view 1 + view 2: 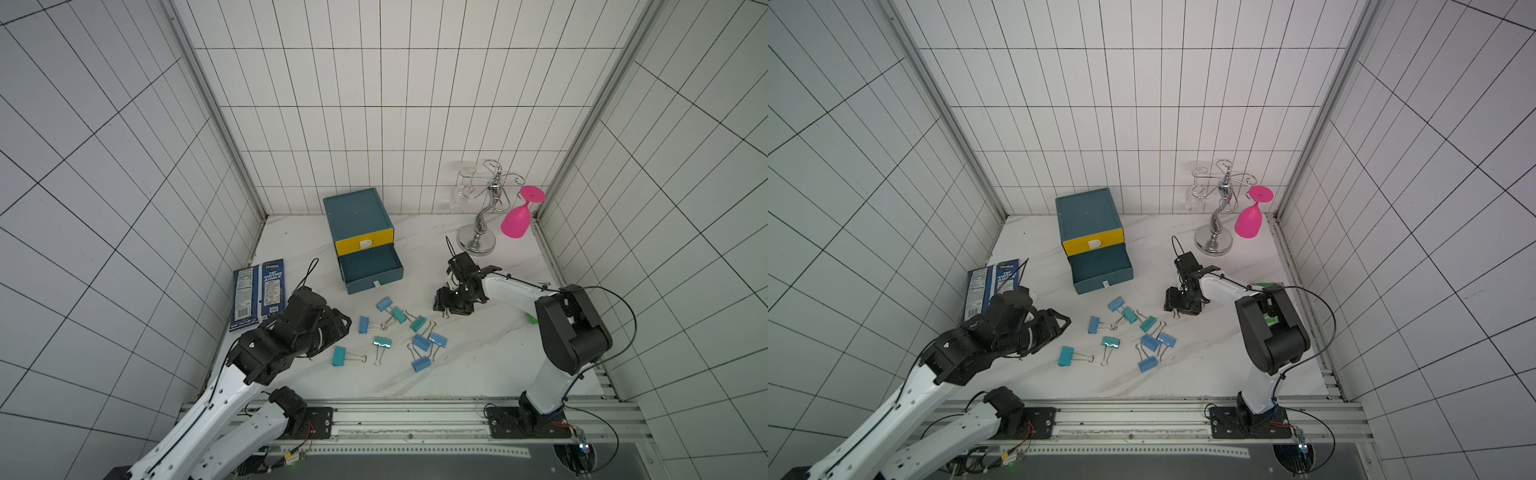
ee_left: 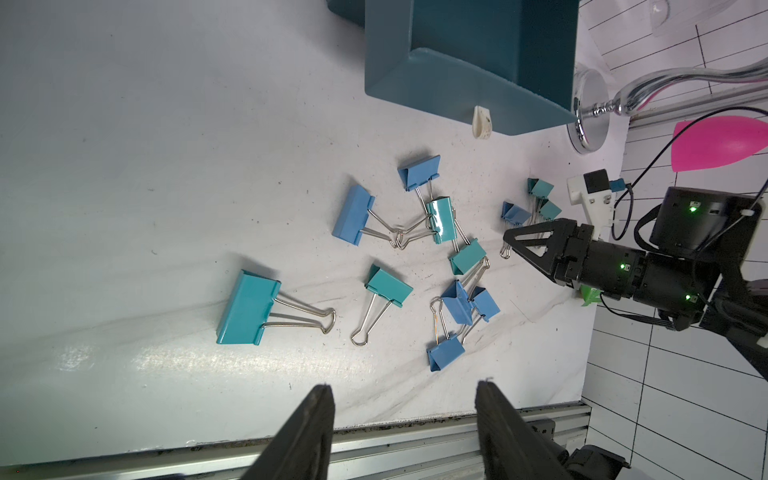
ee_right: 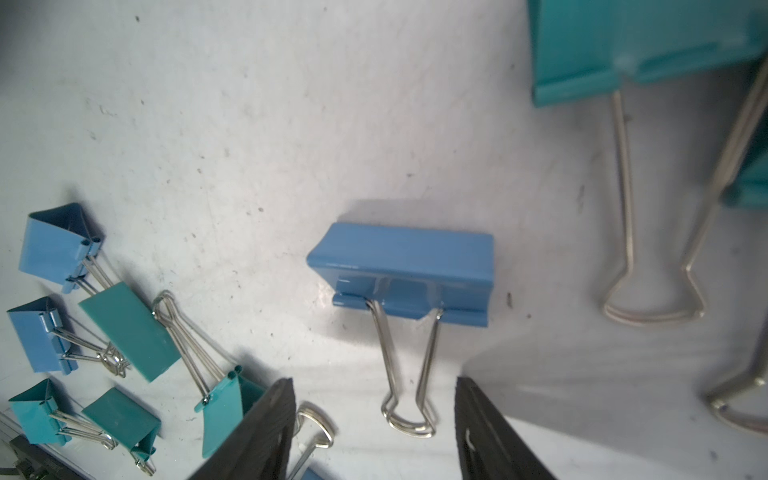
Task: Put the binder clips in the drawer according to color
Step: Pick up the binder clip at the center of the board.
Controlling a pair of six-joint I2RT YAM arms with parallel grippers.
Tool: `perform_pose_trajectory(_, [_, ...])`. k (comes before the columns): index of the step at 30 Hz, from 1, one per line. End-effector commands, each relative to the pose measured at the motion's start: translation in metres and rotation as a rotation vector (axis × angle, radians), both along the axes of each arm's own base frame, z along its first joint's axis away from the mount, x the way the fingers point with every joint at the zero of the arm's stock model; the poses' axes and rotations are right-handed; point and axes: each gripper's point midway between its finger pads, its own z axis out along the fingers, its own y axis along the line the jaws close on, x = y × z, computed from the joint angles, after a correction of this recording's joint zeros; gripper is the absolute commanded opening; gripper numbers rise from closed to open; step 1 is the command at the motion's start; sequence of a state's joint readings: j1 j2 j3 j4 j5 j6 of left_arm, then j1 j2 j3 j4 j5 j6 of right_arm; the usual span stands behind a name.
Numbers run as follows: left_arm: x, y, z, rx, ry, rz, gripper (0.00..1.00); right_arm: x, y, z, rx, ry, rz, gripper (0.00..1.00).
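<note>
- Clock directions are read in the top views, with 12 o'clock at the back wall.
- The cabinet stands at the back of the table. Its long axis runs roughly 12–6 and its front faces about 5 o'clock.
- Its yellow drawer is shut. One teal drawer below it is pulled out toward 5 o'clock.
- Twelve binder clips show in the left wrist view, six blue and six teal, all lying on the table.
- Nine of them form a loose scatter at 5–6 o'clock from the teal drawer. Three more lie at 2 o'clock of that scatter, under the right arm.
- The outermost teal clip lies at 8 o'clock of the scatter, with its body's long axis 12–6 and its wire handles pointing to 3 o'clock.
- The flat blue clip, at 1 o'clock from it, lies the same way.
- The middle teal clip has its body lying 9–3 and its handles pointing to 6 o'clock.
- The right gripper has its jaws wide apart and holds nothing. It is low over a lone blue clip.
- That clip's handle loop lies between the fingertips without touching them, and its body runs crosswise to the handles.
- The left gripper is also wide apart and empty. It hovers at 9 o'clock of the scatter, pointing toward 3 o'clock.
</note>
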State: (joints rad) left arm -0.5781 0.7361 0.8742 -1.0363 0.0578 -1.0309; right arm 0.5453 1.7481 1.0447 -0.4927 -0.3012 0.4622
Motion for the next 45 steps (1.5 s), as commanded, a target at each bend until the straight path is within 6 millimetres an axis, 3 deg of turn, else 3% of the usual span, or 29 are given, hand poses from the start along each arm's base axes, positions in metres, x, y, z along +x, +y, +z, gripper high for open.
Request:
perform_pose_trajectory(1, [0.005, -0.002, 0.011, -0.011, -0.031, -0.019, 0.58, -0.013, 0.005, 0.001, 0.0, 0.006, 0.005, 0.63])
perform_pose_trajectory(12, [0.011, -0.005, 0.015, -0.022, -0.047, -0.026, 0.58, 0.003, -0.023, 0.032, -0.218, -0.103, -0.049, 0.67])
perform_pose_trajectory(16, [0.014, -0.001, 0.017, -0.018, -0.059, -0.016, 0.59, 0.014, -0.024, 0.036, -0.265, -0.112, -0.034, 0.7])
perform_pose_trajectory(31, [0.022, 0.012, 0.018, -0.027, -0.064, 0.014, 0.59, 0.047, -0.012, 0.02, -0.38, -0.059, 0.046, 0.7])
perform_pose_trajectory(45, [0.028, 0.019, 0.016, -0.033, -0.048, 0.028, 0.59, 0.055, -0.007, -0.005, -0.403, 0.0, 0.069, 0.68])
